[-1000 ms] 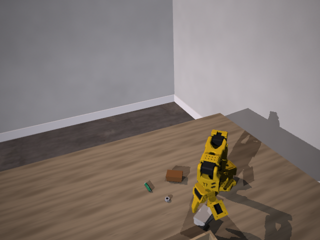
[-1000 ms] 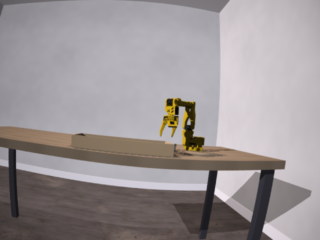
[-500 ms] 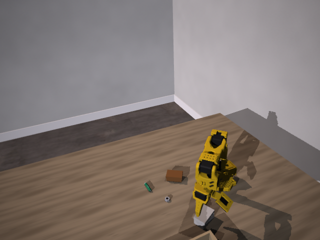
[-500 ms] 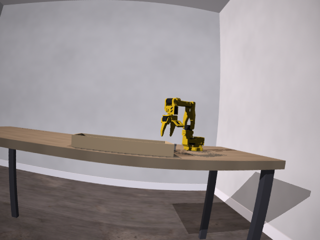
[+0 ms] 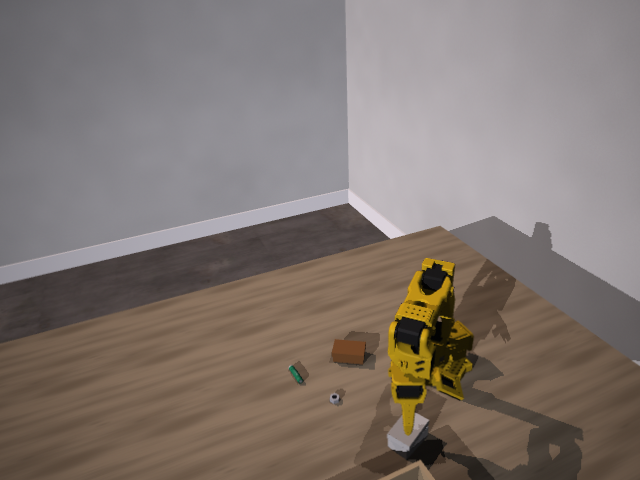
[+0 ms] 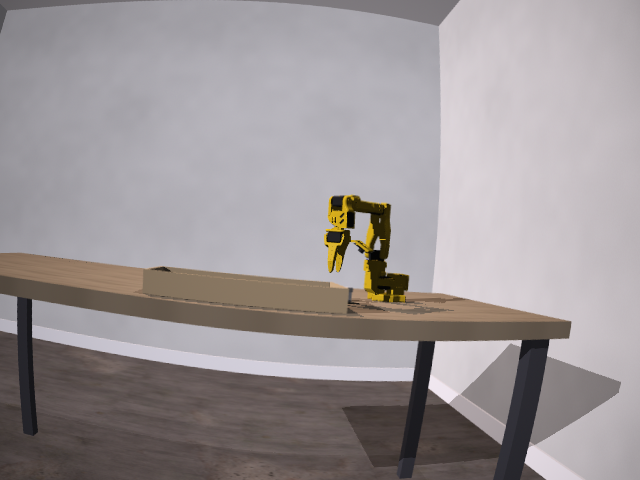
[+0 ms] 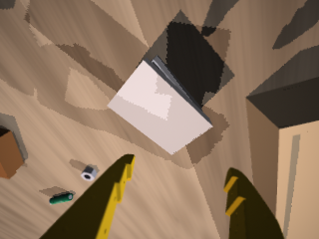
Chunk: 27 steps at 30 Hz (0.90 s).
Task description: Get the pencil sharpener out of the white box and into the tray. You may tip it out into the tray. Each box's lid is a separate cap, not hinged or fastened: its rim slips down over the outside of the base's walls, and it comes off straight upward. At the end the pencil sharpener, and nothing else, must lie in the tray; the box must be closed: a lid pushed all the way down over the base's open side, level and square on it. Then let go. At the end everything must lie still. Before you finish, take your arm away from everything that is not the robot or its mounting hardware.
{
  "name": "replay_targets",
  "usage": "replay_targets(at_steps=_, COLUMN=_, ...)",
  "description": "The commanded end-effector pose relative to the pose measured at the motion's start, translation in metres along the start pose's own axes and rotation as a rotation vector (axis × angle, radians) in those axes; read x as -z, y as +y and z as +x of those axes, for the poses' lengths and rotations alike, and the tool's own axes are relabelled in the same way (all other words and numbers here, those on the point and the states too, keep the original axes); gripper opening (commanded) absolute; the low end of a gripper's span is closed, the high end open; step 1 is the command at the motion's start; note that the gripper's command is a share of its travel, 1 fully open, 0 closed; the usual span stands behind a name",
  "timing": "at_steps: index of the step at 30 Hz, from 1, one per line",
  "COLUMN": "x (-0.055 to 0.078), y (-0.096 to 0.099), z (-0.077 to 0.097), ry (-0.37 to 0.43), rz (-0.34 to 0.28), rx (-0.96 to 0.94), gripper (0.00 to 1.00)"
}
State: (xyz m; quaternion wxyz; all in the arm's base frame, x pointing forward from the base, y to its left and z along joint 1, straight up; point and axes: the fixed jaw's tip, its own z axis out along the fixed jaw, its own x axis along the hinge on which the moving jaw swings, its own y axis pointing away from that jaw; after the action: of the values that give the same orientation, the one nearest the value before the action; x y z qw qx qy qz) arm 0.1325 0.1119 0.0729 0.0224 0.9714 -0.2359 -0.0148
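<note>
On the table [image 5: 206, 382] [image 6: 289, 315] [image 7: 45, 119], one white box [image 7: 159, 109], one tray [image 5: 408, 472] [image 6: 242, 291] [image 7: 264, 134]

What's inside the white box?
I can't tell. The box shows its pale top and a narrow dark gap along one edge in the wrist view, but its inside is hidden, so a sharpener in there can't be confirmed.

pale grey walls [image 5: 170, 113] [image 6: 222, 144] meeting in a corner, white baseboard [image 5: 180, 232] [image 6: 206, 361] along their foot, dark brown wood-look floor [image 5: 217, 263] [image 6: 155, 413], brown wood-grain table [image 5: 206, 335] [image 6: 392, 330] [image 7: 164, 199] on dark straight legs [image 6: 26, 361], light casting crisp shadows across tabletop, floor and right-hand wall
</note>
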Motion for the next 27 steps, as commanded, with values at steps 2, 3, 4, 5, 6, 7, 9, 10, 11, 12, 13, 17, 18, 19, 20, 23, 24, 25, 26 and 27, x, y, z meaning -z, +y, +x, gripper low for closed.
replay_targets(at_steps=2, x=0.0093, y=-0.0016, z=0.0055, ry=0.023, rz=0.049, rx=0.191, gripper=0.3)
replay_targets(at_steps=3, x=0.0094, y=-0.0015, z=0.006, ry=0.024, rz=0.048, rx=0.227, gripper=0.3)
replay_targets(at_steps=4, x=0.0095, y=-0.0014, z=0.0065, ry=0.025, rz=0.048, rx=0.263, gripper=0.3)
replay_targets(at_steps=5, x=0.0095, y=-0.0013, z=0.007, ry=0.026, rz=0.047, rx=0.298, gripper=0.3)
replay_targets(at_steps=6, x=0.0095, y=-0.0013, z=0.007, ry=0.026, rz=0.047, rx=0.298, gripper=0.3)
replay_targets(at_steps=7, x=0.0095, y=-0.0013, z=0.007, ry=0.026, rz=0.047, rx=0.298, gripper=0.3)
replay_targets(at_steps=9, x=0.0097, y=-0.0011, z=0.0079, ry=0.027, rz=0.047, rx=0.365, gripper=0.3)
replay_targets(at_steps=10, x=0.0098, y=-0.001, z=0.0084, ry=0.028, rz=0.046, rx=0.397, gripper=0.3)
replay_targets(at_steps=11, x=0.0099, y=-0.0009, z=0.0088, ry=0.029, rz=0.046, rx=0.429, gripper=0.3)
replay_targets(at_steps=12, x=0.0099, y=-0.0008, z=0.0093, ry=0.03, rz=0.045, rx=0.46, gripper=0.3)
replay_targets(at_steps=13, x=0.01, y=-0.0008, z=0.0097, ry=0.03, rz=0.045, rx=0.49, gripper=0.3)
replay_targets(at_steps=17, x=0.0103, y=-0.0006, z=0.0111, ry=0.033, rz=0.043, rx=0.6, gripper=0.3)
replay_targets(at_steps=18, x=0.0104, y=-0.0006, z=0.0114, ry=0.033, rz=0.043, rx=0.625, gripper=0.3)
replay_targets(at_steps=19, x=0.0104, y=-0.0006, z=0.0118, ry=0.034, rz=0.043, rx=0.65, gripper=0.3)
replay_targets(at_steps=20, x=0.0105, y=-0.0006, z=0.0121, ry=0.035, rz=0.042, rx=0.673, gripper=0.3)
replay_targets(at_steps=23, x=0.0106, y=-0.0006, z=0.0126, ry=0.036, rz=0.042, rx=0.717, gripper=0.3)
replay_targets(at_steps=24, x=0.0106, y=-0.0006, z=0.0126, ry=0.036, rz=0.042, rx=0.717, gripper=0.3)
replay_targets(at_steps=25, x=0.0106, y=-0.0005, z=0.0129, ry=0.036, rz=0.041, rx=0.737, gripper=0.3)
replay_targets(at_steps=26, x=0.0107, y=-0.0005, z=0.0131, ry=0.036, rz=0.041, rx=0.756, gripper=0.3)
replay_targets(at_steps=27, x=0.0107, y=-0.0005, z=0.0133, ry=0.037, rz=0.041, rx=0.775, gripper=0.3)
